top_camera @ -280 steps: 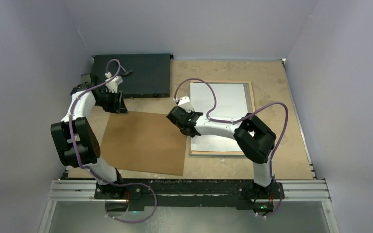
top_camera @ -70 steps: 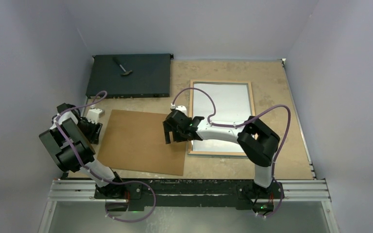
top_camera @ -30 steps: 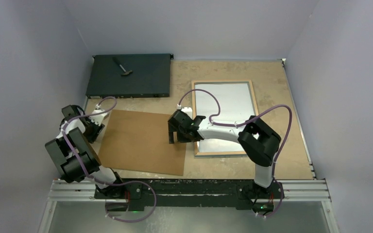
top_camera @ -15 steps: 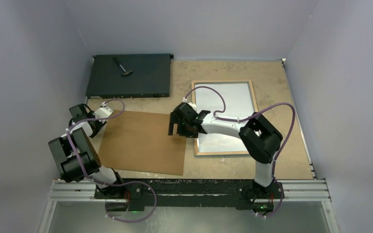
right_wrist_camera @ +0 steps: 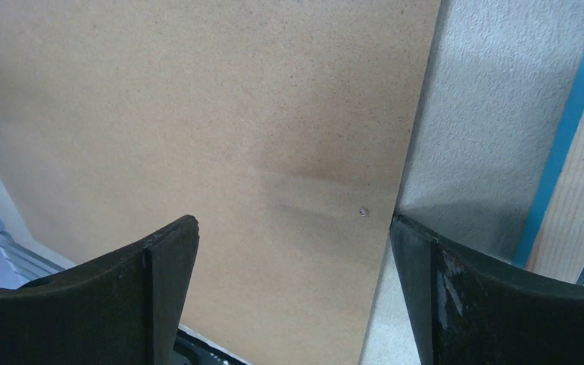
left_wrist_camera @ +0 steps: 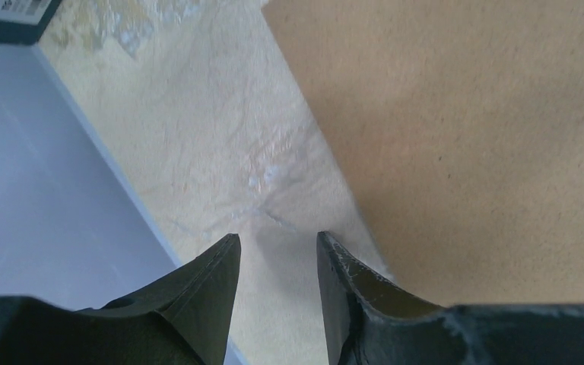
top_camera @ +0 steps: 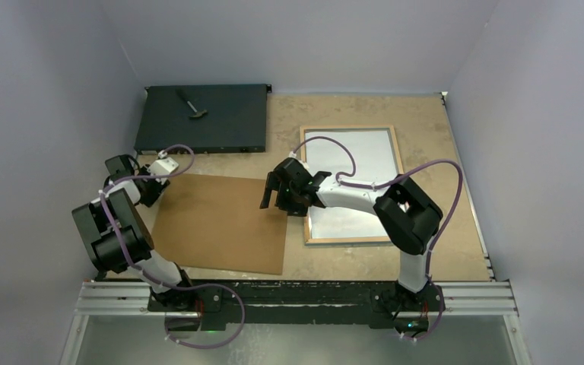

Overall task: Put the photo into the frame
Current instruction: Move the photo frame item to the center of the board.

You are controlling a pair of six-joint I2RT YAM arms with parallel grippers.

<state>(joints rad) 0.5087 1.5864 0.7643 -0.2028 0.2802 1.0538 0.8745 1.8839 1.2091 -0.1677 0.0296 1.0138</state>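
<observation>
Where fibreboard panel lies flat | matte, speckled, rectangular | frame wood-edged

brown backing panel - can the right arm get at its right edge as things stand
Probably yes. The right end effector hangs wide open directly over the right edge of the brown backing panel, with nothing lying between them. The left end effector sits beside the opposite edge, out of the way.
</observation>
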